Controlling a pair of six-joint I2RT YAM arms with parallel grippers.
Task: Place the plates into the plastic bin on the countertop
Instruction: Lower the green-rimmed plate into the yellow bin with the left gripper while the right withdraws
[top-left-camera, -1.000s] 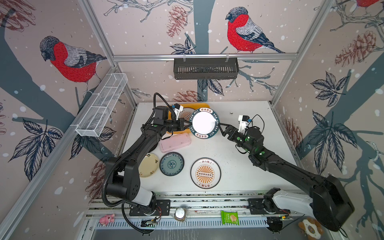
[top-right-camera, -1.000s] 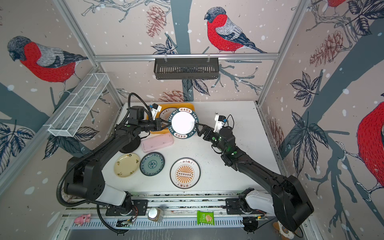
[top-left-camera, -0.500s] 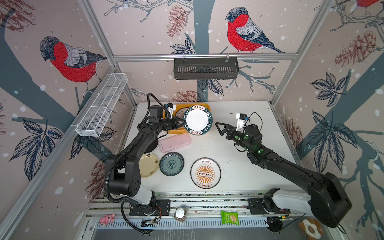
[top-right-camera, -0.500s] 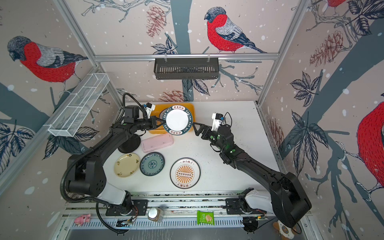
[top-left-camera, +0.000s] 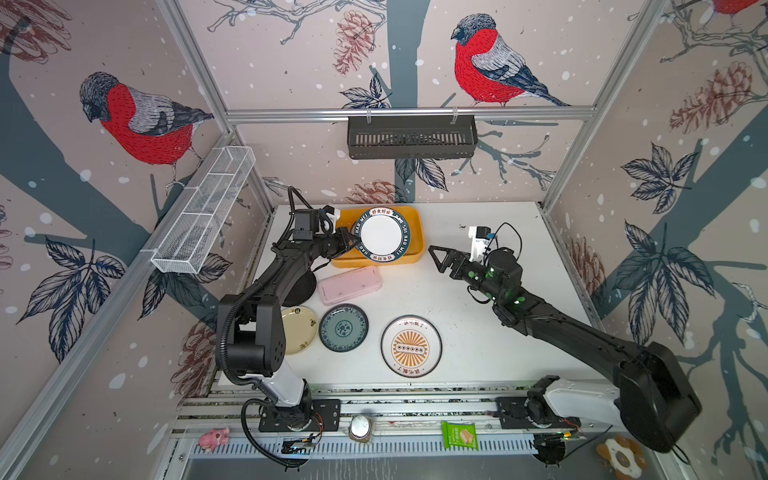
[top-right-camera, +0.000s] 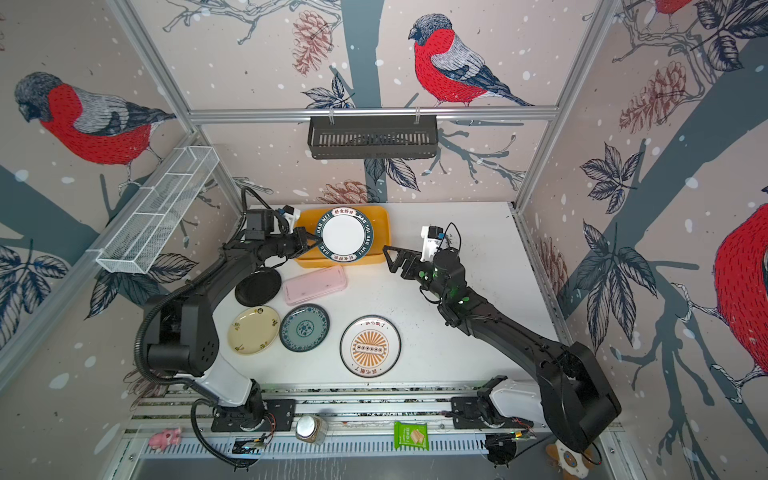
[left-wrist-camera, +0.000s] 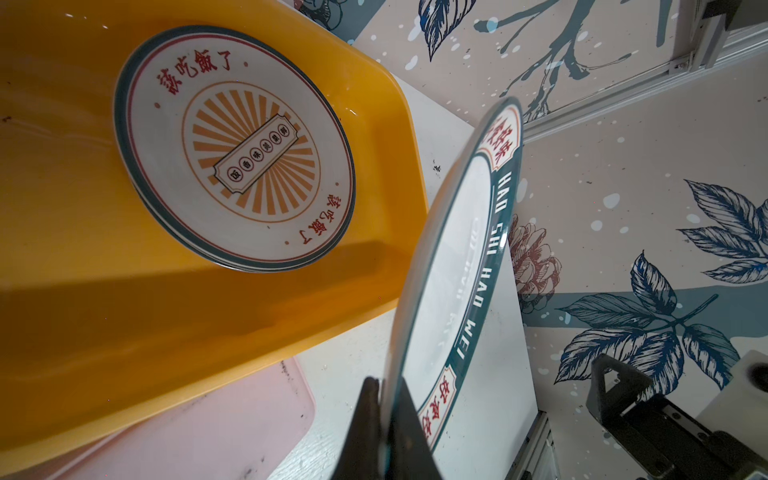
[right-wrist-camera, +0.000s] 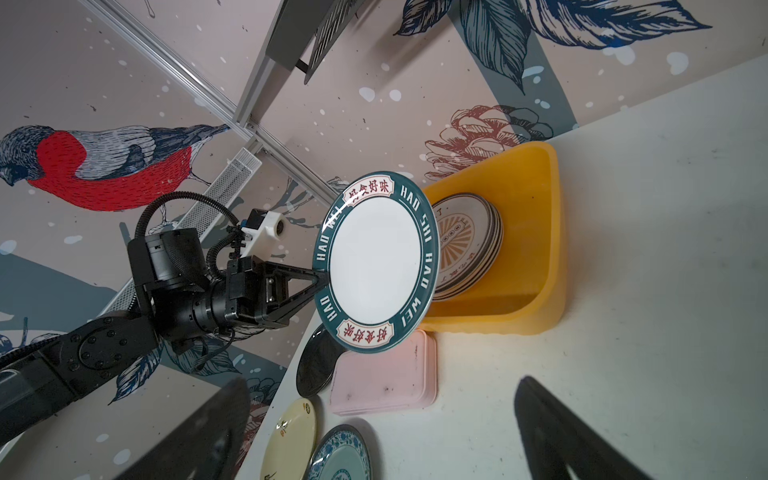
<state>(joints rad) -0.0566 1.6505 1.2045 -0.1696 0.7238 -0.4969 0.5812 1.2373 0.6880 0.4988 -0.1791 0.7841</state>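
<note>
In both top views the held plate (top-left-camera: 384, 235), pinched at its rim by the left tool (top-left-camera: 355, 242), covers the stacked plates (left-wrist-camera: 232, 145) in the plastic bin (top-left-camera: 417, 239) beyond that tool's tips. The black plate (top-left-camera: 307, 289) lies mostly in view beside the left arm (top-left-camera: 282, 270). In the right wrist view the fingers (right-wrist-camera: 552, 432) of the right tool (top-left-camera: 435, 259) are blurred and cut off by the picture's edge.

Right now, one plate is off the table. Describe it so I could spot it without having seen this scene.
Look to the yellow bin at the back of the white countertop. There, in the air, the left gripper pinches a plate by its rim. Unlike the sunburst plates, it has a plain white centre inside a dark-green lettered band.
</note>
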